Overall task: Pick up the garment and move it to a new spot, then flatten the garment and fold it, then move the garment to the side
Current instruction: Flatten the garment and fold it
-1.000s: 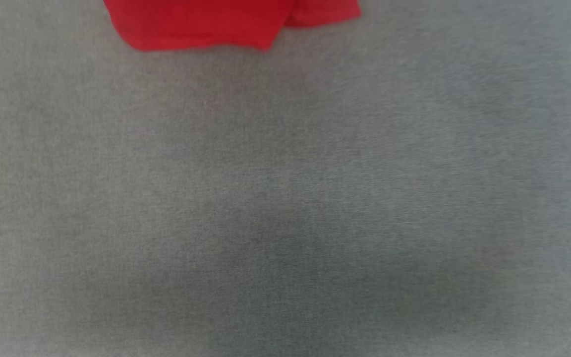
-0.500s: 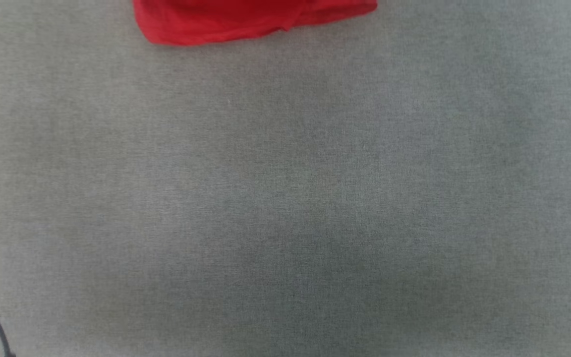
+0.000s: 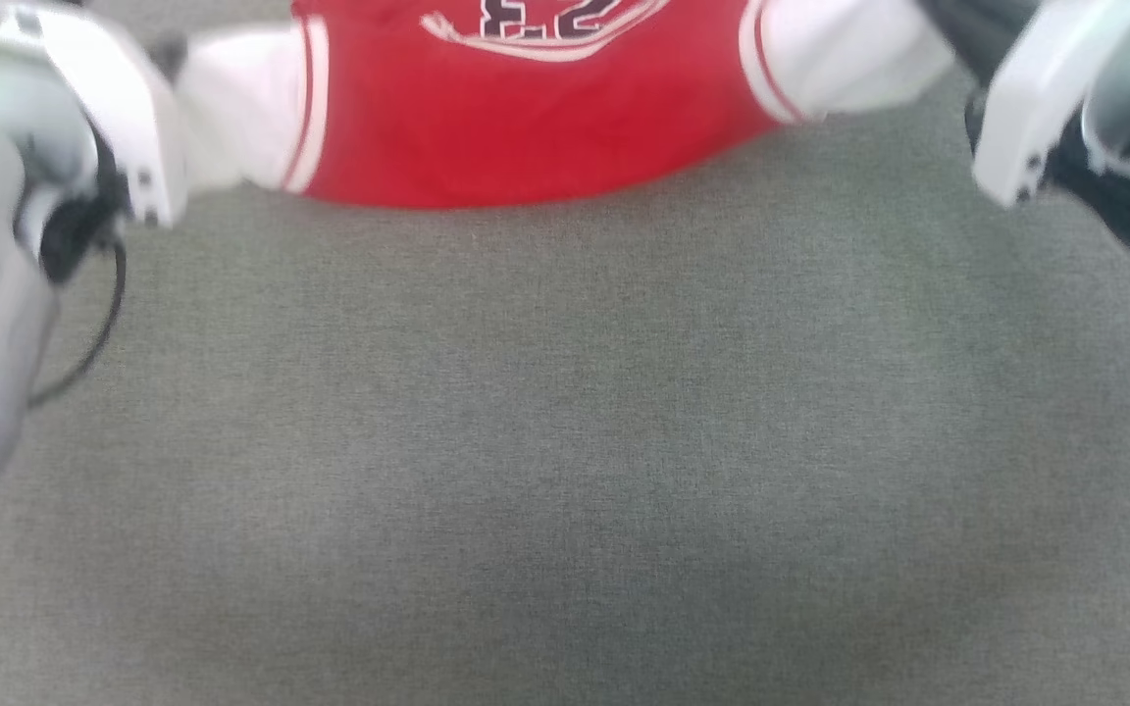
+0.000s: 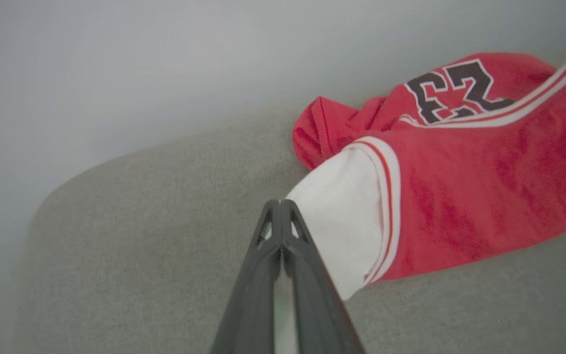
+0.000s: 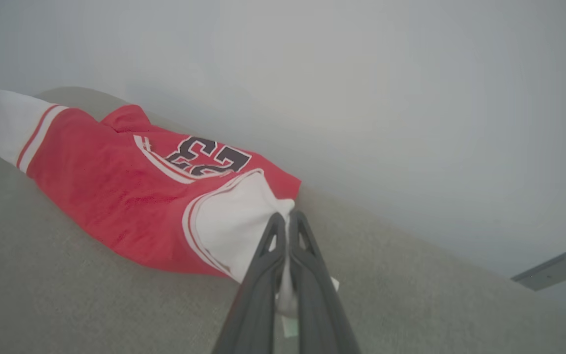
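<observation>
The garment, red with white sleeves and dark numerals, hangs stretched between my two arms at the top of the head view, its lower part lying on the grey cloth surface. My left gripper is shut on the white sleeve of the garment. On the opposite sleeve, my right gripper is shut with white cloth pinched between its fingers. The garment sags in the middle. My left arm and right arm flank it.
The grey cloth surface fills the near side of the head view. Its rounded far edge drops off to a pale grey background. A dark cable loops beside my left arm. A grey flat piece shows at the right wrist view's far right.
The garment has come lower in the head view, from a bunched red edge to a spread chest with both white sleeves showing. Both arms have come into the top corners.
</observation>
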